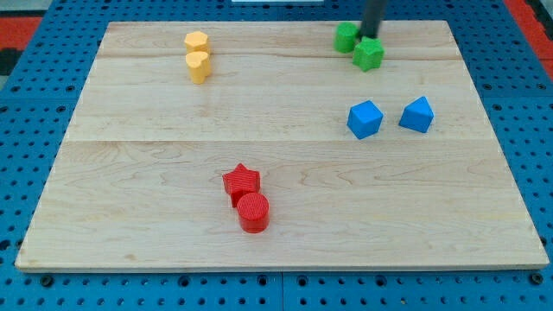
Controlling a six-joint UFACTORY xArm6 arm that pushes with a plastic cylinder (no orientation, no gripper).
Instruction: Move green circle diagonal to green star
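The green circle (346,37) sits near the view's top right, just up and left of the green star (369,54); the two touch or nearly touch. My tip (370,36) comes down from the view's top edge, right beside the circle's right side and just above the star.
The wooden board (155,173) lies on a blue pegboard. Two yellow blocks (198,53) stand together at the top left. A blue cube (365,119) and a second blue block (417,115) lie at the right. A red star (241,181) and red circle (253,212) touch at lower centre.
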